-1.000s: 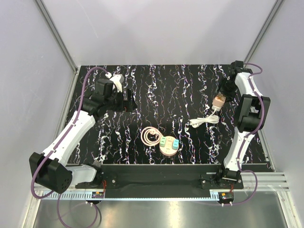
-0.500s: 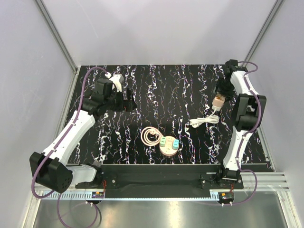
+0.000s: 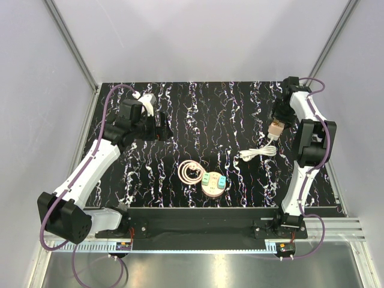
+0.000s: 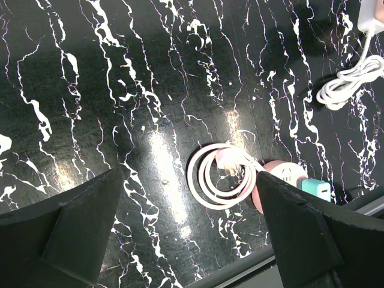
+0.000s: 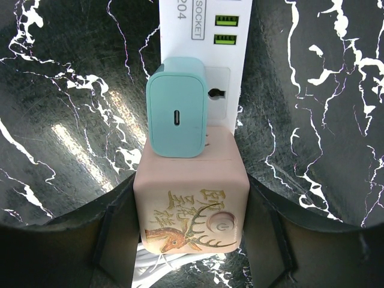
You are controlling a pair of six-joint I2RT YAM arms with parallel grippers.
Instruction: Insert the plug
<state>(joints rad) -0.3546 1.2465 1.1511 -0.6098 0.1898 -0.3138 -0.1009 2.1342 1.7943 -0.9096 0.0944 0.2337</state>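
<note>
My right gripper (image 5: 191, 211) is shut on a pink cube socket (image 5: 192, 180) with a deer drawing, its fingers (image 5: 117, 234) pressed against both sides. A teal charger plug (image 5: 177, 108) sits on the cube's white face (image 5: 192, 24), beside two green USB ports. In the top view the cube (image 3: 275, 127) is at the table's far right. My left gripper (image 4: 192, 240) hangs open and empty above the table, at the far left (image 3: 161, 129). Ahead of it lies a coiled pink cable (image 4: 207, 180) with a small pink plug (image 4: 227, 161) at its end.
A round pink power strip (image 3: 213, 184) carrying a green and a teal plug stands near the front middle, next to the coil (image 3: 191, 173). The cube's bundled white cable (image 3: 259, 152) lies on the black marbled table, left of the right arm.
The right arm's wrist and upper links have shifted slightly to the left, with the cube still in the grip. The left arm has not moved.
</note>
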